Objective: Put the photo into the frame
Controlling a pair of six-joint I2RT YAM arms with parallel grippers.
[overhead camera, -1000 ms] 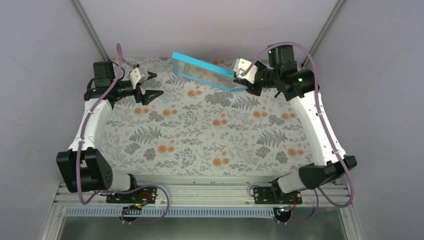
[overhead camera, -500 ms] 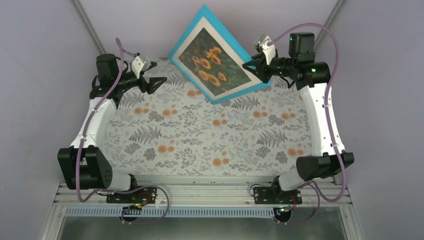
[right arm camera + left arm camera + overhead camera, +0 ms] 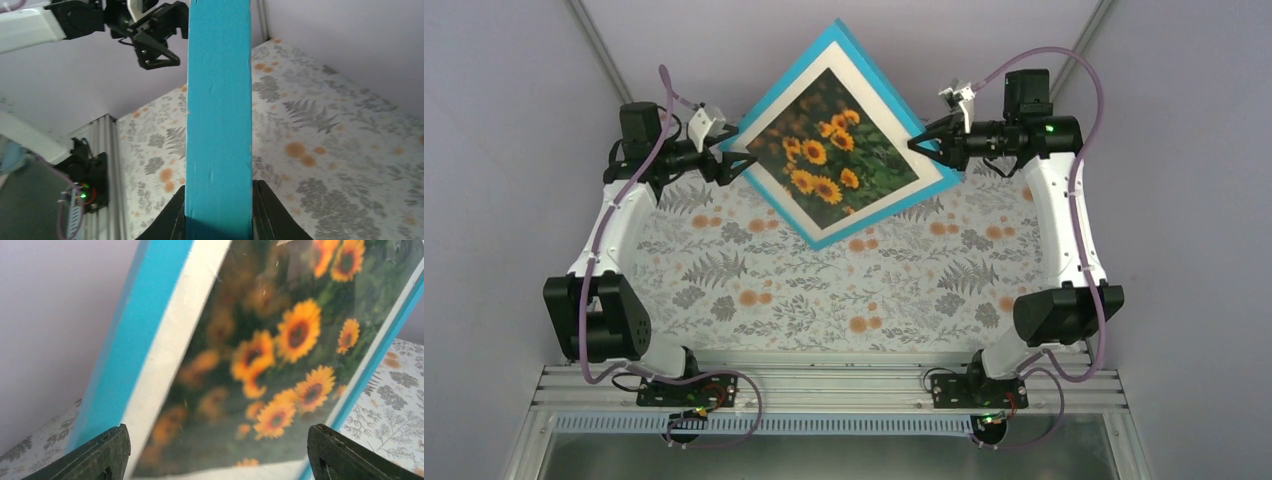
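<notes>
Above table (image 3: 824, 290), right fingers (image 3: 169, 226) clamp frame (image 3: 218, 100), left fingers (image 3: 100, 456) spread, photo (image 3: 280, 340) blurred.

The frame (image 3: 784, 95), turquoise front toward the camera, is held off the fern-and-flower tablecloth (image 3: 824, 300) over its far half, turned like a diamond with 1 corner lowest. The photo (image 3: 824, 150) of sunflowers shows inside a cream mat (image 3: 929, 172). The right gripper (image 3: 921, 140) is clamped on the frame's right edge; the left gripper (image 3: 732, 163), its 2 fingers spread, sits at the frame's left corner, contact not discernible.
</notes>
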